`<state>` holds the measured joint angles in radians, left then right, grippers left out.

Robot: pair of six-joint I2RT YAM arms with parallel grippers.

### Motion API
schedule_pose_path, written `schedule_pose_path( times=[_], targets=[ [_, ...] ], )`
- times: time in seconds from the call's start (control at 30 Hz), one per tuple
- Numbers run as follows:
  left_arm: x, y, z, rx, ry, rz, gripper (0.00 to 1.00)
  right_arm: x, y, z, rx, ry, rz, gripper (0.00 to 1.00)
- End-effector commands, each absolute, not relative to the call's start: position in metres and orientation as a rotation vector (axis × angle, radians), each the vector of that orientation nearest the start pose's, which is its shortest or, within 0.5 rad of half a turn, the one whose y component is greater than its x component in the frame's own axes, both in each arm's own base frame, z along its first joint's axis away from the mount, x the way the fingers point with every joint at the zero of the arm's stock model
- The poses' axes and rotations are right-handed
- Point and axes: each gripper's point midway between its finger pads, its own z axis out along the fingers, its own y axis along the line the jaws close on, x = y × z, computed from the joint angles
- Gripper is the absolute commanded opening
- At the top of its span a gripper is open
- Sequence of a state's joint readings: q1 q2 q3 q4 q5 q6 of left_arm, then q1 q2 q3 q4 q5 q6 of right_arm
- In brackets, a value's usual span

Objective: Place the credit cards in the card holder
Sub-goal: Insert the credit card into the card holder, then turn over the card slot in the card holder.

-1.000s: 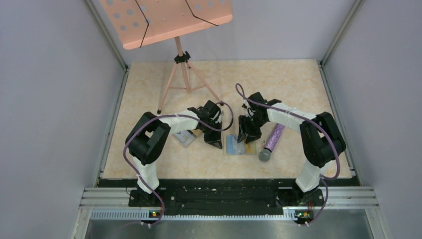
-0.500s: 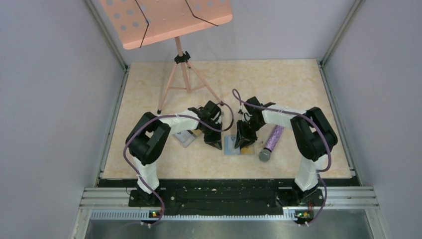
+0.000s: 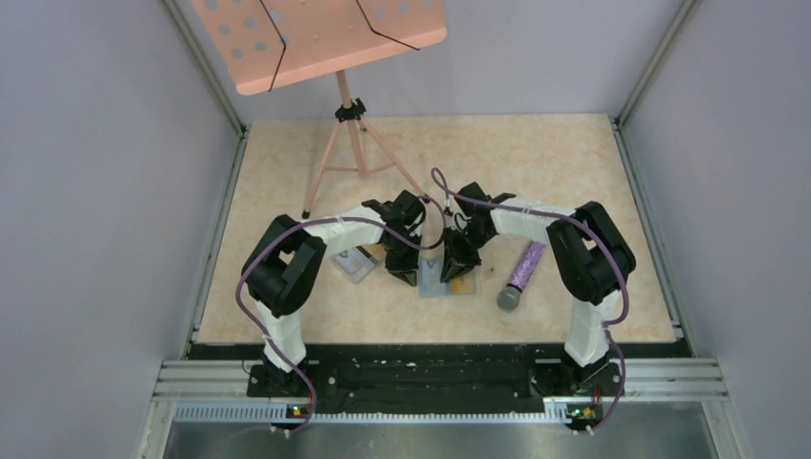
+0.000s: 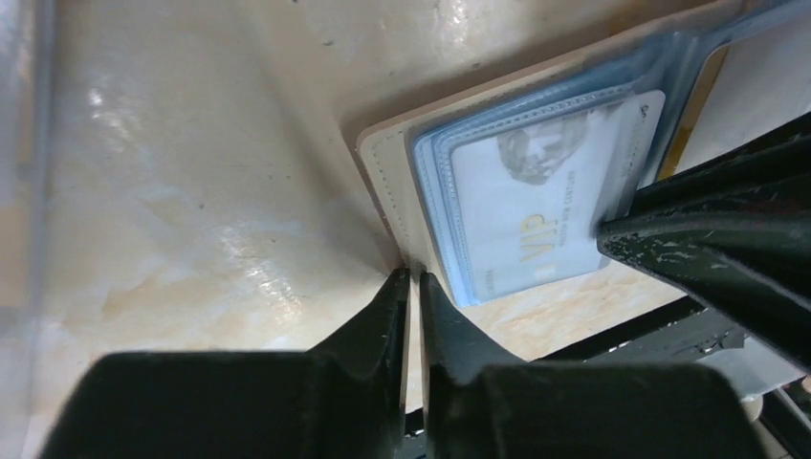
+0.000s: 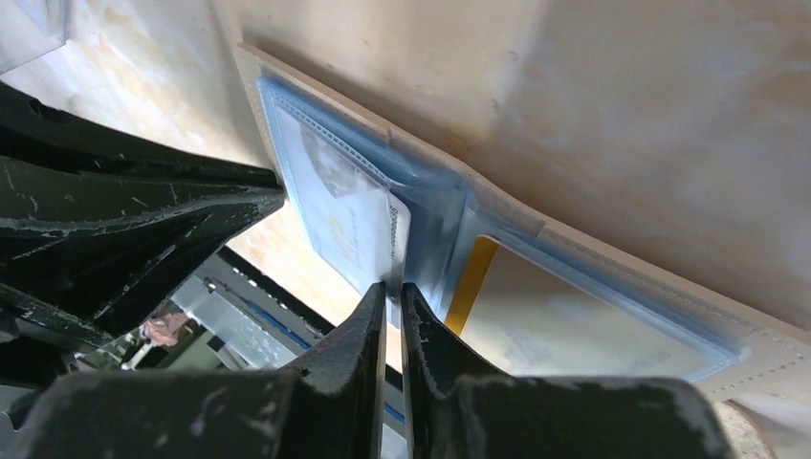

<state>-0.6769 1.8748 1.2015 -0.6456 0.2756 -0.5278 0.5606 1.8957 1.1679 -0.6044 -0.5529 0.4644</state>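
The tan card holder (image 3: 430, 284) lies open between both arms, its light blue sleeves up. In the left wrist view, my left gripper (image 4: 413, 277) is shut, with its tips at the tan edge (image 4: 383, 172) of the holder. A white printed credit card (image 4: 536, 210) sits partly inside the left sleeve. My right gripper (image 5: 394, 285) is shut on that card's (image 5: 344, 220) lower corner. A gold-edged card (image 5: 475, 277) rests in the other pocket. From above, the left gripper (image 3: 405, 277) and right gripper (image 3: 457, 272) stand close together over the holder.
A clear plastic box (image 3: 354, 265) holding more cards lies left of the left gripper. A purple glitter microphone (image 3: 524, 268) lies right of the holder. A pink music stand (image 3: 346, 115) on a tripod stands at the back left.
My right gripper has moved left over the holder and closed on the white card. The holder and my left gripper have shifted slightly left.
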Motion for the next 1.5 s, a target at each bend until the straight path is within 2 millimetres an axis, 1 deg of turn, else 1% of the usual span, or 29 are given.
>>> schedule_pose_path(
  times=[0.0, 0.07, 0.17, 0.23, 0.3, 0.37, 0.47, 0.53, 0.6, 0.73, 0.9, 1.03, 1.13, 1.3, 1.37, 1.47],
  targets=[
    [0.248, -0.269, 0.047, 0.299, 2.937, -0.481, 0.19, 0.241, 0.289, 0.045, -0.323, 2.982, 0.972, 0.14],
    [0.25, -0.269, 0.057, 0.29, 2.912, -0.493, 0.27, 0.241, 0.287, 0.048, -0.333, 2.973, 0.947, 0.23],
    [0.25, -0.279, 0.071, 0.291, 2.871, -0.592, 0.35, 0.243, 0.284, 0.055, -0.347, 2.944, 0.927, 0.34],
    [0.247, -0.291, 0.079, 0.302, 2.848, -0.719, 0.38, 0.245, 0.283, 0.059, -0.347, 2.931, 0.927, 0.38],
    [0.245, -0.3, 0.08, 0.279, 2.843, -0.82, 0.39, 0.246, 0.283, 0.062, -0.344, 2.92, 0.932, 0.38],
    [0.242, -0.307, 0.08, 0.252, 2.838, -0.916, 0.4, 0.248, 0.283, 0.065, -0.339, 2.906, 0.94, 0.37],
    [0.241, -0.316, 0.079, 0.211, 2.815, -1.02, 0.4, 0.25, 0.282, 0.065, -0.327, 2.892, 0.958, 0.23],
    [0.242, -0.318, 0.077, 0.172, 2.811, -1.079, 0.4, 0.249, 0.281, 0.061, -0.314, 2.895, 0.971, 0.15],
    [0.244, -0.316, 0.071, 0.149, 2.812, -1.081, 0.4, 0.247, 0.279, 0.054, -0.307, 2.908, 0.97, 0.09],
    [0.247, -0.311, 0.057, 0.127, 2.838, -1.049, 0.42, 0.243, 0.275, 0.039, -0.302, 2.939, 0.956, 0.03],
    [0.249, -0.304, 0.048, 0.119, 2.866, -0.971, 0.43, 0.239, 0.269, 0.026, -0.301, 2.971, 0.908, 0.01],
    [0.25, -0.297, 0.042, 0.131, 2.889, -0.889, 0.43, 0.238, 0.267, 0.02, -0.299, 2.987, 0.899, 0.0],
    [0.25, -0.298, 0.039, 0.136, 2.898, -0.892, 0.44, 0.237, 0.267, 0.018, -0.302, 2.994, 0.896, 0.0],
    [0.251, -0.306, 0.04, 0.146, 2.884, -0.954, 0.43, 0.236, 0.265, 0.015, -0.302, 3.002, 0.888, 0.0],
    [0.251, -0.31, 0.042, 0.152, 2.879, -0.987, 0.4, 0.235, 0.264, 0.014, -0.304, 3.005, 0.888, 0.0],
    [0.252, -0.316, 0.047, 0.158, 2.86, -1.033, 0.31, 0.235, 0.265, 0.013, -0.305, 3.006, 0.887, 0.0]
  ],
)
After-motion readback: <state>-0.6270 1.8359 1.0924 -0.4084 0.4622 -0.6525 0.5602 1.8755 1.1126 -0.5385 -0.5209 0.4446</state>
